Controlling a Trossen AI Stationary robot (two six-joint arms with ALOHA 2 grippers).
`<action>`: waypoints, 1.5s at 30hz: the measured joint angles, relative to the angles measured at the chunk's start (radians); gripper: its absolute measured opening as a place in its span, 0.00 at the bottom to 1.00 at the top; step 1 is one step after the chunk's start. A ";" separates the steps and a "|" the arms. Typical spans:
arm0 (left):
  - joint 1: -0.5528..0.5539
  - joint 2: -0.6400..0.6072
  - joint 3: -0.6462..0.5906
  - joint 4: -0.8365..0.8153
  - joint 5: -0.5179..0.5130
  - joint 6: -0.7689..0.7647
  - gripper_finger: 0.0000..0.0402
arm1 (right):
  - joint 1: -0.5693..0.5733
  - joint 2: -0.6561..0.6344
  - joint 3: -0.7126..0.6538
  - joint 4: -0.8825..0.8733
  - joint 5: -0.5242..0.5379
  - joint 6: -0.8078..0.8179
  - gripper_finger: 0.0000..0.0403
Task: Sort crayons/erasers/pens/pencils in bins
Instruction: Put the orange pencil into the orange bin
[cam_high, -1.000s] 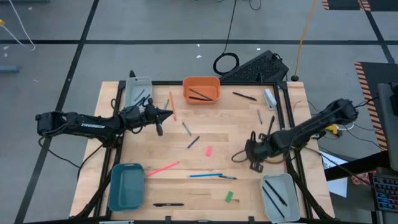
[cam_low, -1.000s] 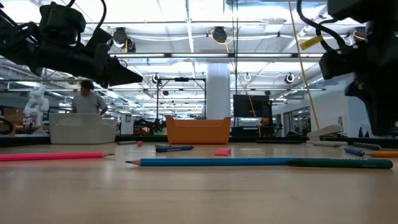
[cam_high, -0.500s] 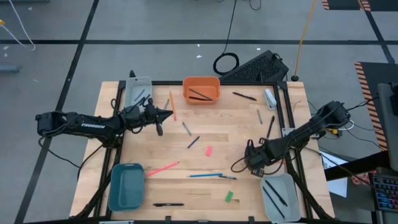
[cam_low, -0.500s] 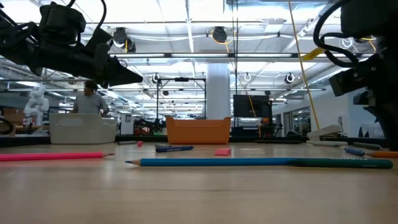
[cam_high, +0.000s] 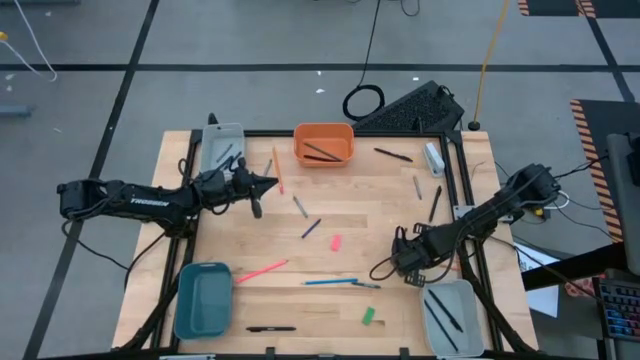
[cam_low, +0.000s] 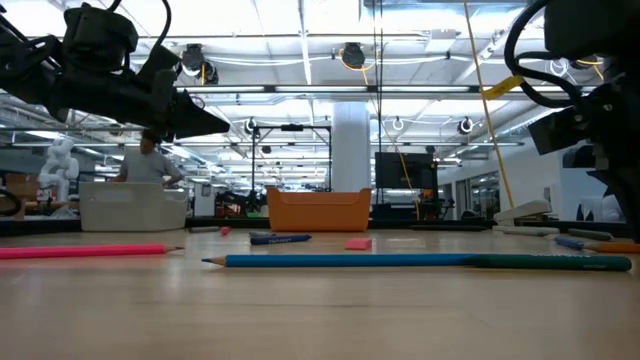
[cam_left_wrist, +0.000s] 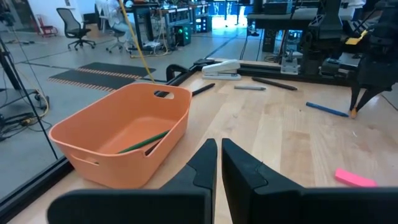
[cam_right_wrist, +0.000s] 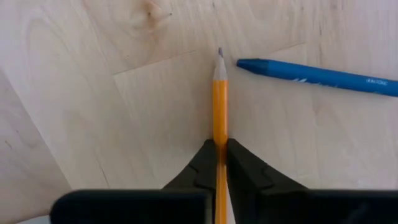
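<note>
My right gripper (cam_right_wrist: 219, 144) is shut on an orange pencil (cam_right_wrist: 219, 93); in the high view it (cam_high: 405, 264) hovers beside the near-right grey bin (cam_high: 448, 312), which holds dark pens. The pencil's point is close to the tip of a blue pencil (cam_right_wrist: 317, 76) lying flat on the table. My left gripper (cam_left_wrist: 219, 163) is shut and empty, above the table (cam_high: 268, 183) near the orange bin (cam_left_wrist: 121, 134), which holds a dark pen. A pink pencil (cam_high: 262, 270), a pink eraser (cam_high: 336, 242), a green eraser (cam_high: 368, 315) and crayons (cam_high: 300, 206) lie flat on the wood. My right gripper pinches the orange pencil's shaft (cam_right_wrist: 219, 127) between its two fingers. The pencil runs across the fingers, and its sharpened point (cam_right_wrist: 219, 55) sticks out past the fingertips along the table. Whether the point touches the wood I cannot tell.
A teal bin (cam_high: 204, 298) stands at the near left and a second grey bin (cam_high: 222, 145) at the far left. Loose pens lie at the far right (cam_high: 393, 154) and the near edge (cam_high: 270, 328). A stapler (cam_left_wrist: 221, 68) rests by the far frame.
My right gripper has moved a little toward the table's near edge, closer to the near-right grey bin, now shut on the orange pencil.
</note>
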 joint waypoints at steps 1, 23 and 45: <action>0.000 0.000 0.000 0.000 0.000 -0.002 0.06 | 0.000 -0.006 0.000 0.003 0.000 0.001 0.05; 0.000 0.000 0.000 -0.001 0.004 0.003 0.06 | -0.154 -0.302 0.157 0.033 0.196 -0.121 0.04; 0.000 0.000 0.000 -0.001 0.007 0.005 0.06 | -0.812 0.098 0.465 0.898 0.131 -1.248 0.04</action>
